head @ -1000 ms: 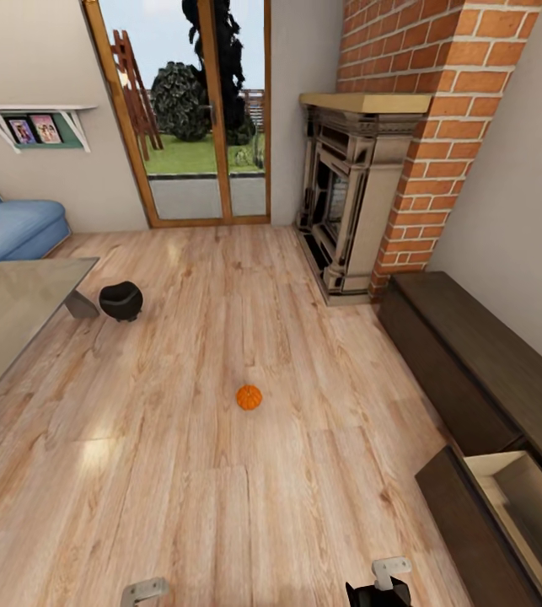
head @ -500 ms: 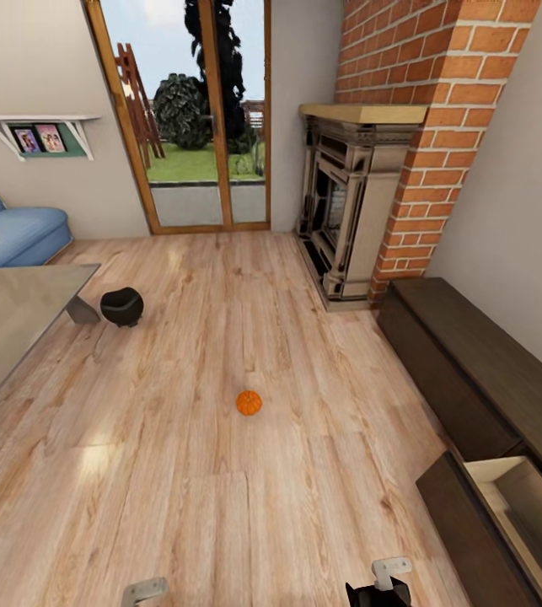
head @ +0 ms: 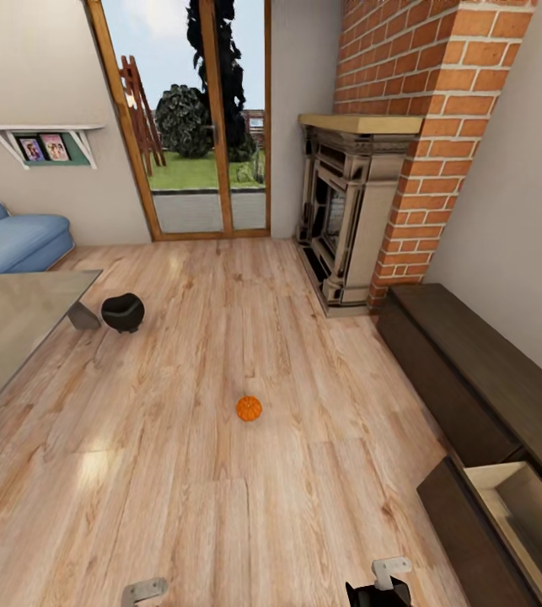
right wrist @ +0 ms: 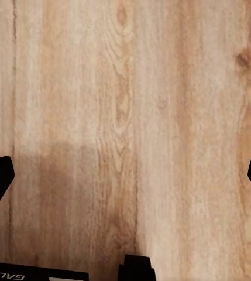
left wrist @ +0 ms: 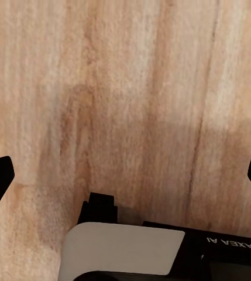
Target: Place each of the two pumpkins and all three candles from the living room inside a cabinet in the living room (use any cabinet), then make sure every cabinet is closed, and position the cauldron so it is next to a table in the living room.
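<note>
pumpkin (head: 249,409) alone on wooden floor (head: 220,506) well left of cabinet (head: 473,371), cabinet's nearest drawer (head: 515,514) pulled out, cauldron (head: 123,313) just beside glass bench (head: 9,320), left tool (left wrist: 125,175) and right tool (right wrist: 125,175) both spread wide above bare floor

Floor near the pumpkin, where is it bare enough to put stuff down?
Bare planks lie all around the pumpkin, between the glass table and the cabinet. It is tighter by the cauldron beside the table, and by the open drawer.
</note>
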Available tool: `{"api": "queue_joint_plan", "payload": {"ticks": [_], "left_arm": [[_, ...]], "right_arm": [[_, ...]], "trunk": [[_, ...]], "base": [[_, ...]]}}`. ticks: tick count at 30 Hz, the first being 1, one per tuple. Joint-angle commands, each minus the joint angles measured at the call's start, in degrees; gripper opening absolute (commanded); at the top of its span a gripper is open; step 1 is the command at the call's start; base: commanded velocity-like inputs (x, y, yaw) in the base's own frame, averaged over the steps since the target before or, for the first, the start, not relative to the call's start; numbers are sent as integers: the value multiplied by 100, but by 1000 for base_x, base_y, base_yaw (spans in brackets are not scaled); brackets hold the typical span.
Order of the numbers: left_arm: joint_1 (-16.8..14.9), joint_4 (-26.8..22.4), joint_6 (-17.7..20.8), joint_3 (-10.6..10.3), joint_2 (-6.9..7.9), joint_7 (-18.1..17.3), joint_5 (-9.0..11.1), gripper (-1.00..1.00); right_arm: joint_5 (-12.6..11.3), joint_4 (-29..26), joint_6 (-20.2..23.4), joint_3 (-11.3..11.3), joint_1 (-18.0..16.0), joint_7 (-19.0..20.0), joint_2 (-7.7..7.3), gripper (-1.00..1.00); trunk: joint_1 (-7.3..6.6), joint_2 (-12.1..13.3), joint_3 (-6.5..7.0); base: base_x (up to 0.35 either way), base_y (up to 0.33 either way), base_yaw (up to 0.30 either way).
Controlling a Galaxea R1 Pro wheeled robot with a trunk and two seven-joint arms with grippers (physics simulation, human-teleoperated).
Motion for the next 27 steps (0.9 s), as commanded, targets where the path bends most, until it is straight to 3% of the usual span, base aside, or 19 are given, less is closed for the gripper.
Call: {"api": "queue_joint_plan", "payload": {"ticks": [1,27], "left_arm": [[0,0,-1,0,0,0,0,100],[0,0,-109,1,0,0,0,100]], "right_arm": [[0,0,0,0,0,1,-2,100],[0,-9,-5,0,0,-1,-9,100]], "trunk": [[0,0,9],[0,0,246]], "base": [[0,0,0],[0,0,0]]}}
